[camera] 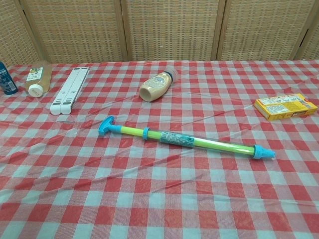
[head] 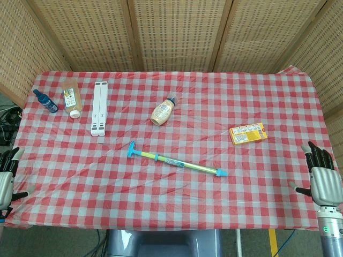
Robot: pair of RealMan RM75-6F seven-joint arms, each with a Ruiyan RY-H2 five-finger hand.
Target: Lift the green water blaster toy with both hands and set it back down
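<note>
The green water blaster toy is a long thin tube with a blue T-handle on its left end and a blue nozzle on its right. It lies flat on the red-checked table, near the middle. My left hand hangs at the table's left edge with its fingers spread and nothing in it. At the right edge my right hand is also spread and empty. Both hands are far from the toy. The chest view shows neither hand.
A beige squeeze bottle lies behind the toy. A white folded stand, a white-capped bottle and a small blue bottle sit at the back left. A yellow box lies right.
</note>
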